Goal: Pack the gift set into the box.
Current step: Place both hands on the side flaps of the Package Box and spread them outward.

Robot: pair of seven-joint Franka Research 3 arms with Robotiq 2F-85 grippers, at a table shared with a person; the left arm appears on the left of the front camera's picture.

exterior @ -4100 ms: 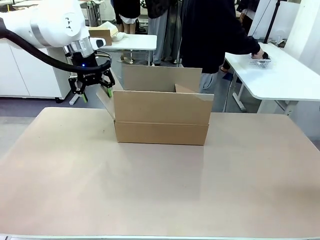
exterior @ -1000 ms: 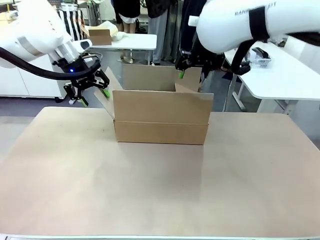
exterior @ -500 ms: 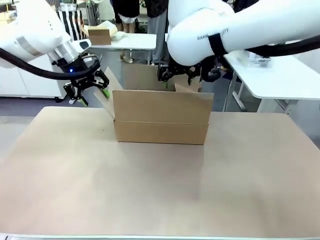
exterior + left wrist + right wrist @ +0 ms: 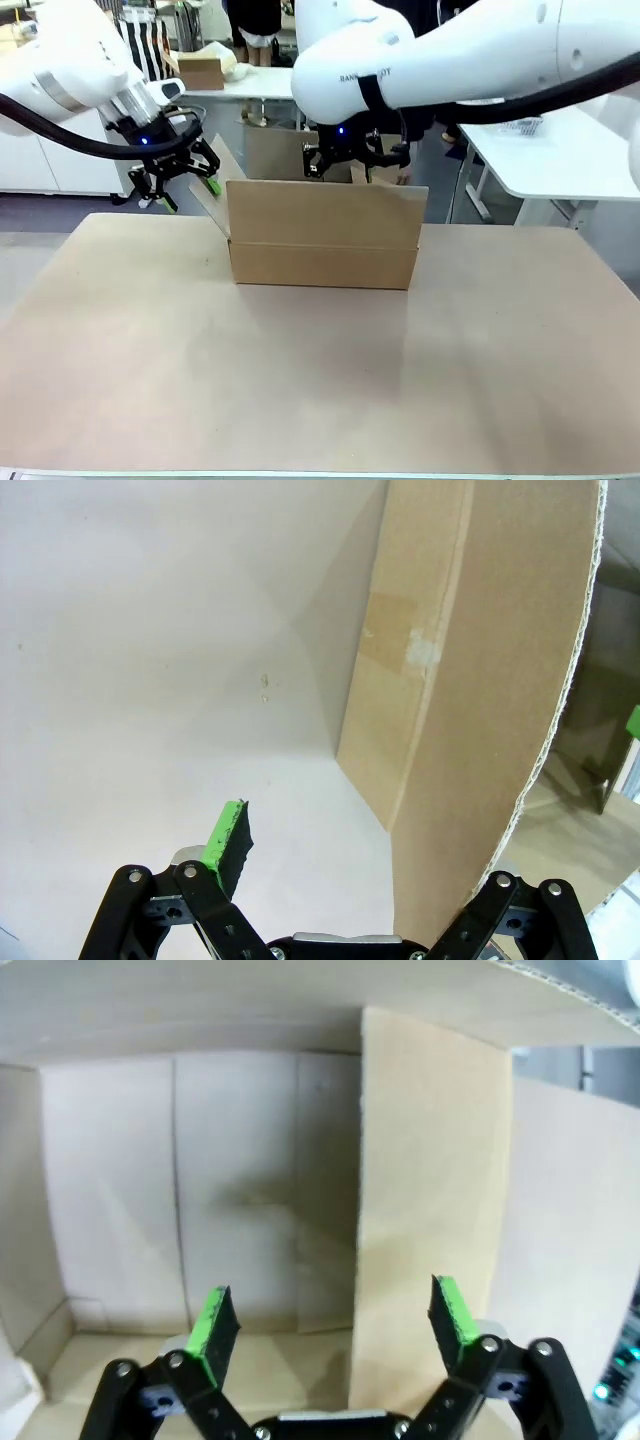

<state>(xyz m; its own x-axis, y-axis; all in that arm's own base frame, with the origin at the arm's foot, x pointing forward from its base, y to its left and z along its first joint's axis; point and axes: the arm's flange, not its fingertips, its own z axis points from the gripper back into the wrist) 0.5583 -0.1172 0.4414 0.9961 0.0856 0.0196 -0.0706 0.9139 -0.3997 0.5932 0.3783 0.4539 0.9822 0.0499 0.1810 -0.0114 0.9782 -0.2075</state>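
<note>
left jaws apart at box point(image 4: 320, 235) side flap point(image 4: 500, 680) | right jaws apart, empty, over opening | risk: you snag inner flap point(image 4: 430, 1210), or yank and skid box across worktop point(image 4: 320, 380)

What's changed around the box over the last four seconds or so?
The right end effector swung in from the right and moved left until it was over the open box, jaws open, holding nothing. The left end effector tilted at the box's left flap, open. The box stayed put.
</note>
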